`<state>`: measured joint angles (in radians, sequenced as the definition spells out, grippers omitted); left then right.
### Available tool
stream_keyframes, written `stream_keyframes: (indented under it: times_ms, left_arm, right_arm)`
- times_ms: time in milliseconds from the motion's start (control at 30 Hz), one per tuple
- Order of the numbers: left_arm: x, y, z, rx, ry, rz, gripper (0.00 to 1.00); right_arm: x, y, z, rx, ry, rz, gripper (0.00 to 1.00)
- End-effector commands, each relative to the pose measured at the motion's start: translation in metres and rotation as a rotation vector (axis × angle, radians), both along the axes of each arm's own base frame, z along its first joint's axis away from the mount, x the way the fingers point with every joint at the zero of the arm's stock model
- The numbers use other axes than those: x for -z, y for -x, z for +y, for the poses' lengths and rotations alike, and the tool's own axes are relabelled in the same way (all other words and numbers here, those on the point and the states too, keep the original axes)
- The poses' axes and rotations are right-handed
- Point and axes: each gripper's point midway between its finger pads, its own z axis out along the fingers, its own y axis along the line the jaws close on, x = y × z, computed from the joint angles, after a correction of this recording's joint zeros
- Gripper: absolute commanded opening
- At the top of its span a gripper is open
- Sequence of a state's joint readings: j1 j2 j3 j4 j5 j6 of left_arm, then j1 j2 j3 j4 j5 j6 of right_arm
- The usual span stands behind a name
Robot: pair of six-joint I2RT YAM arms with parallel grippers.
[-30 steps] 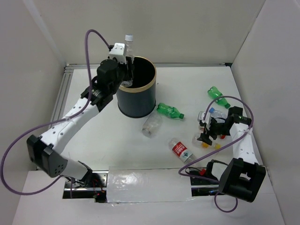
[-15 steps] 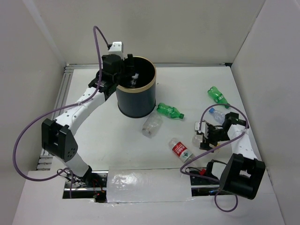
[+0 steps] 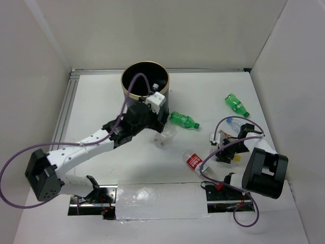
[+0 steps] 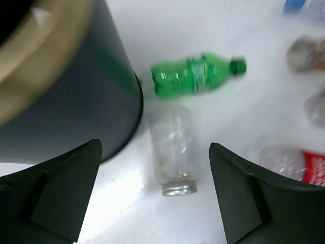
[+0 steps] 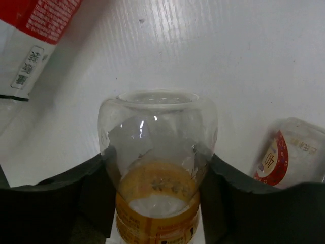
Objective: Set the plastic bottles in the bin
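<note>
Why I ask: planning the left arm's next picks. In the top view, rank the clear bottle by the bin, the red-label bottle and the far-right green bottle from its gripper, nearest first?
1. Clear bottle, just beside the left gripper, near the bin.
2. Red-label bottle, toward the front, middle.
3. Far-right green bottle, off to the right.

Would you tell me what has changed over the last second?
The left fingers dropped their white-capped bottle into the bin, opened, and swung to its near side above a lying clear bottle. The right fingers lowered around a yellow-labelled bottle. The green bottles and bin stayed put.
</note>
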<state>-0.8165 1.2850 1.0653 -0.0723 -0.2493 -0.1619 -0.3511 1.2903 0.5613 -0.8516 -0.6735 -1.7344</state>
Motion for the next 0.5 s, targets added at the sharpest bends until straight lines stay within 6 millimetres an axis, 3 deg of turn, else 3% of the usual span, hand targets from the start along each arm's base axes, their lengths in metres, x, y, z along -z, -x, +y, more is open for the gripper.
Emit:
stream_keyframes:
  times_ms: [0,33,67,100,133,233,267,333,400,467]
  left_arm:
    - [0.052,0.0,-0.014,-0.016,-0.065,0.077,0.99]
    - [0.057,0.001,-0.02,-0.024,-0.064,0.089,0.99]
    - [0.065,0.003,-0.024,-0.013,-0.08,0.101,0.99]
    - [0.072,0.003,-0.025,-0.018,-0.085,0.117,0.99]
    - [0.081,0.005,-0.032,-0.009,-0.091,0.133,0.99]
    - [0.102,0.011,-0.039,-0.004,-0.124,0.158,0.99]
    - [0.104,0.012,-0.043,-0.001,-0.128,0.153,0.99]
    - [0.111,0.013,-0.041,-0.014,-0.138,0.165,0.99]
    - [0.124,0.015,-0.041,-0.016,-0.163,0.174,0.99]
    - [0.13,0.012,-0.038,-0.046,-0.176,0.177,0.99]
  right_arm:
    - [-0.006,-0.005,0.0,0.004,-0.007,-0.003,0.49]
    - [-0.013,-0.006,0.002,0.004,-0.019,-0.006,0.43]
    - [-0.033,-0.02,0.004,0.003,-0.048,-0.051,0.38]
    - [-0.05,-0.017,0.011,0.003,-0.086,-0.041,0.35]
    - [-0.088,-0.041,0.016,-0.004,-0.145,-0.141,0.29]
    - [-0.156,-0.065,0.037,0.012,-0.282,-0.213,0.13]
    - [-0.203,-0.093,0.049,-0.025,-0.345,-0.329,0.03]
    - [-0.246,-0.111,0.065,0.003,-0.448,-0.34,0.02]
    - [-0.307,-0.14,0.093,-0.095,-0.51,-0.5,0.06]
    - [-0.345,-0.153,0.116,-0.062,-0.577,-0.506,0.08]
